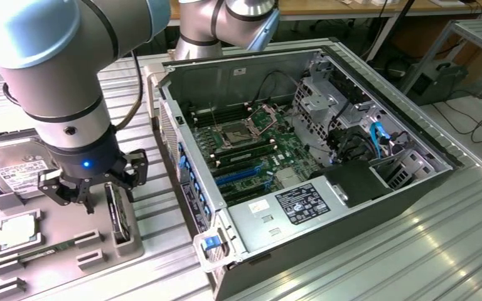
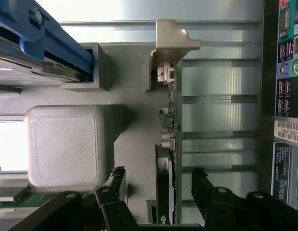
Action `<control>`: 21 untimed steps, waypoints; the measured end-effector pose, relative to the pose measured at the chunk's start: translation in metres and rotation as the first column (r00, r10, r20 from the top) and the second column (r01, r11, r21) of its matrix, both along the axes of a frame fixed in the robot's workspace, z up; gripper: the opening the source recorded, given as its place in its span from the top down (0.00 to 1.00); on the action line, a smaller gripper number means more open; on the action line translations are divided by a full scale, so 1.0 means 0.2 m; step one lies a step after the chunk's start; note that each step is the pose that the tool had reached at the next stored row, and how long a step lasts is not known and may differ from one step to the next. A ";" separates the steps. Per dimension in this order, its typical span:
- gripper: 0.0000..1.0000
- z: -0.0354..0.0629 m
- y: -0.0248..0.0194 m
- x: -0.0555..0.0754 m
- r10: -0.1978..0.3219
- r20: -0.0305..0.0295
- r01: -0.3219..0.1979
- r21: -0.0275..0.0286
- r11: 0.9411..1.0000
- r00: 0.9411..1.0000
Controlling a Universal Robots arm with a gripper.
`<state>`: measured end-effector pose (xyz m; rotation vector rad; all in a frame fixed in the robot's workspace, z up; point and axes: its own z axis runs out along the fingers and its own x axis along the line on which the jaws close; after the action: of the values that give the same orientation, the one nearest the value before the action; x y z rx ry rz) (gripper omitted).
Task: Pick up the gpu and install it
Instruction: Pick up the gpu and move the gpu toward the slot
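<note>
The gpu (image 1: 118,218) stands on edge in a slot of the grey holder tray (image 1: 57,276) at the exterior view's left. Seen edge-on in the wrist view, the gpu (image 2: 169,144) is a thin dark board with a pale metal bracket (image 2: 174,41) at its far end. My gripper (image 1: 98,195) hangs just above it, open. Its two black fingers (image 2: 116,185) stand on either side of the card's near end, with a gap to the board on each side. Nothing is held.
The open computer case (image 1: 408,135) lies to the exterior view's right of the tray, motherboard with blue slots (image 1: 241,175) exposed. On the tray are a silver hard drive (image 1: 10,168), a square chip (image 1: 17,229) and a green memory stick (image 1: 32,254). The case's port panel (image 2: 288,96) is close by.
</note>
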<state>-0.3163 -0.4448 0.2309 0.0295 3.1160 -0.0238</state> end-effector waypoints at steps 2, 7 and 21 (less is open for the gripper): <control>0.34 -0.013 0.000 0.01 -0.002 0.000 0.002 0.000 1.000 1.000; 0.34 -0.030 0.000 0.01 -0.010 0.000 0.010 0.000 1.000 1.000; 0.34 -0.064 0.000 0.01 -0.010 0.000 0.010 0.000 1.000 1.000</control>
<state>-0.3138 -0.4448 0.2180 0.0450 3.1159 -0.0243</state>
